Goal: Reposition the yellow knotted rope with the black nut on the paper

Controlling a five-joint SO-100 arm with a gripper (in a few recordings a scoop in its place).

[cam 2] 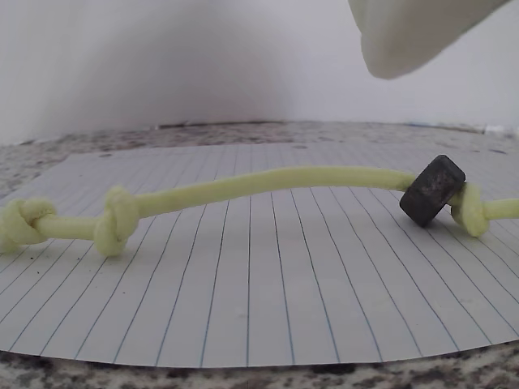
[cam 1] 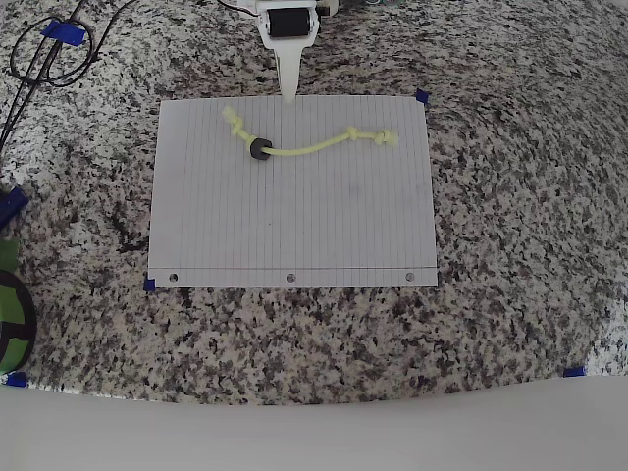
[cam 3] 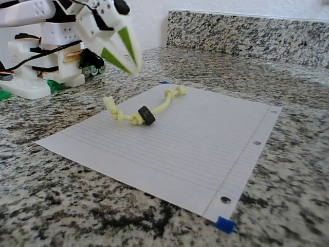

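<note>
Countertop (cam 1: pixel 510 196): speckled granite, grey and black, with small blue tape tabs (cam 1: pixel 574 372) here and there on it.
Paper (cam 1: pixel 294 226): white lined loose-leaf sheet lying flat on the granite; three punched holes run along its near edge in the overhead view; blue tape (cam 3: pixel 224 224) marks some corners.
Arm: white, with green panels on the claw in the fixed view, reaching from the far side of the counter.
Gripper (cam 3: pixel 131 64): fingers drawn together into one narrow point, holding nothing; it hangs above the paper's far edge, clear of the rope.
Yellow knotted rope (cam 1: pixel 314 147): pale yellow-green cord lying in a shallow curve across the far part of the paper, knotted at both ends.
Black nut (cam 1: pixel 260 149): threaded on the rope, resting against a knot near one end, tilted on its edge in the wrist view (cam 2: pixel 432 190).
</note>
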